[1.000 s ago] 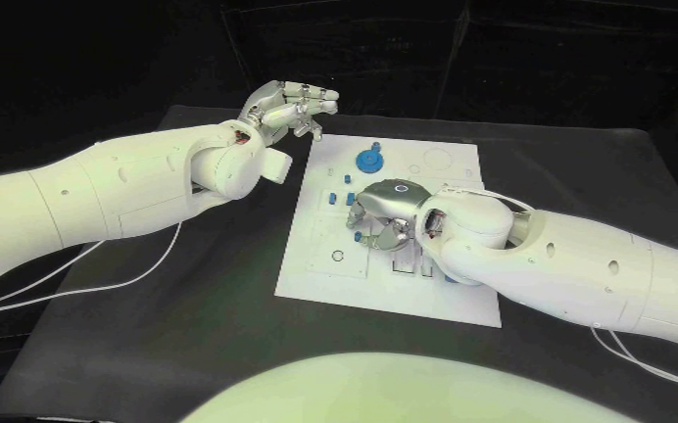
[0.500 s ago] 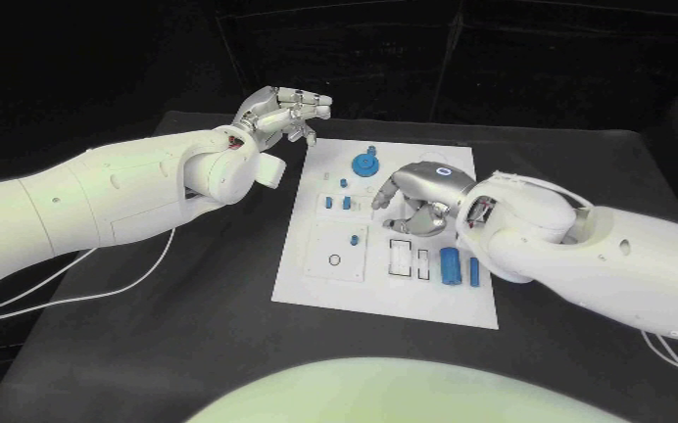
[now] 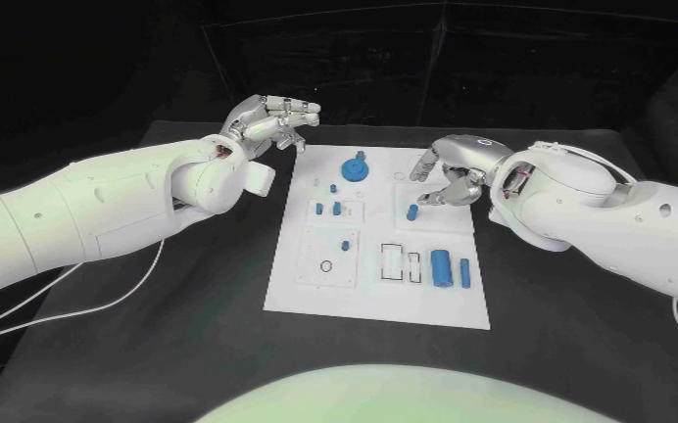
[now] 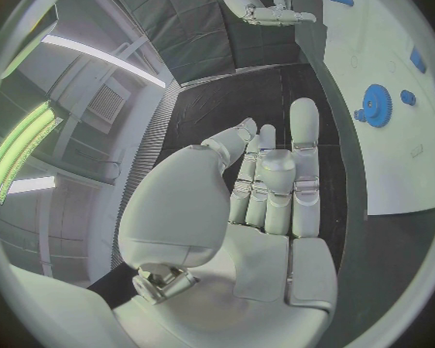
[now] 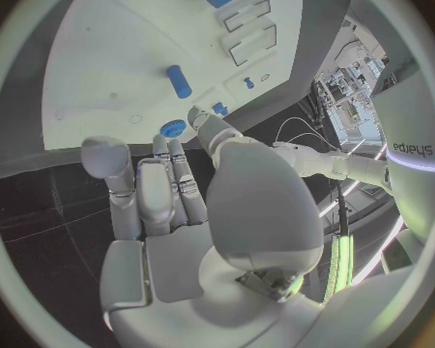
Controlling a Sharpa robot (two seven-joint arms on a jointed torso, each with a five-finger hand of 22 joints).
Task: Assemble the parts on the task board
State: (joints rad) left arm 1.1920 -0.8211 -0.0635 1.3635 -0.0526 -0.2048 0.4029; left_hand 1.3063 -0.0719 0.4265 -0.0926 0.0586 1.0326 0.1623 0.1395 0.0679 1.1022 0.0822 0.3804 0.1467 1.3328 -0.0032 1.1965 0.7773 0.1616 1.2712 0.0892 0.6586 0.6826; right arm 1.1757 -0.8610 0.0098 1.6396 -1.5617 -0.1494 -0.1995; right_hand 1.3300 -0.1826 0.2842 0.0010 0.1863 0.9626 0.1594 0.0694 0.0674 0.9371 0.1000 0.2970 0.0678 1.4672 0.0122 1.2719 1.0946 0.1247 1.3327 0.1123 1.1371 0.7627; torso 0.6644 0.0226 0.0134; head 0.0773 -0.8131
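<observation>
Hovering, left hand (image 3: 268, 121): off the board's far-left corner, fingers curled in, nothing held.
Board (image 3: 318, 291): white, mid-table.
Parts: blue gear (image 3: 355, 165) at the far end; two cylinders (image 3: 442, 268) near the right edge.
Right hand (image 3: 455, 173): above the board's far-right edge, fingers apart, empty.

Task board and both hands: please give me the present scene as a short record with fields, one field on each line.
surface: black table
task board: white plate, flat in the middle of the table
blue gear: on the board's far end
loose cylinder: small blue part lying near the right hand
large cylinders: two blue parts lying side by side at the board's near right
left hand: raised off the board's far left corner, holds nothing
right hand: over the board's far right edge, fingers apart, holds nothing
</observation>
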